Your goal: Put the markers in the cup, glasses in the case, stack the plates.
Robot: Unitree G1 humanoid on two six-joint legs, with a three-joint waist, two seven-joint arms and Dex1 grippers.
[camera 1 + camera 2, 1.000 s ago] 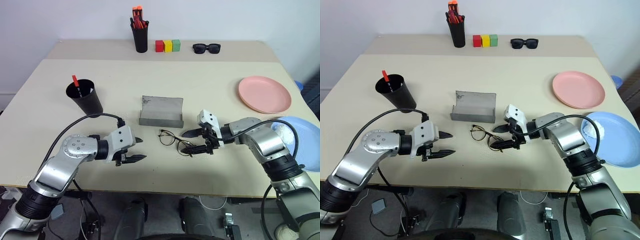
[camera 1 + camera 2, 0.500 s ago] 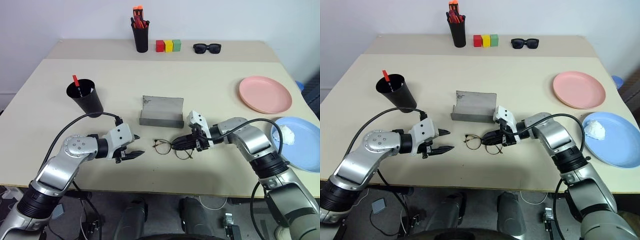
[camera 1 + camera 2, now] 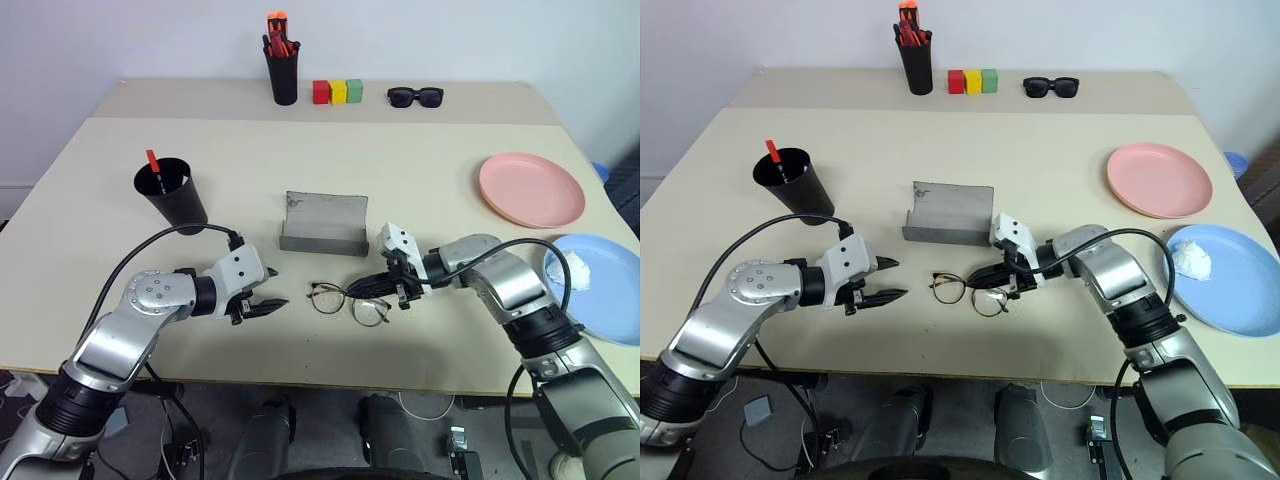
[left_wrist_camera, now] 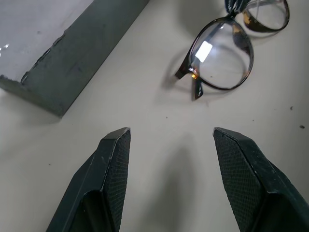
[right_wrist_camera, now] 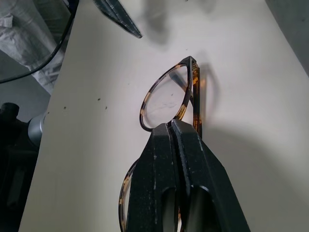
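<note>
The tortoiseshell-framed glasses [image 3: 327, 297] lie on the table in front of the open grey case [image 3: 322, 225]. My right gripper [image 3: 373, 290] is shut on the glasses at the bridge [image 5: 166, 104], reaching in from the right. My left gripper [image 3: 272, 298] stands open just left of them, nothing between its fingers [image 4: 116, 150]. The black cup [image 3: 172, 195] at the left holds one red-capped marker [image 3: 151, 161]. The pink plate [image 3: 531, 189] lies at the right. Nearer me is the blue plate [image 3: 605, 305], which carries a white lump [image 3: 573, 264].
At the back edge stand a black pen holder [image 3: 282, 75] with orange-red pens, three coloured blocks [image 3: 336, 92] and black sunglasses [image 3: 414, 96]. The table's front edge runs close below both grippers.
My right gripper was open beside the glasses; it shifted a little left and closed on them, and the glasses turned slightly. The left arm stayed put.
</note>
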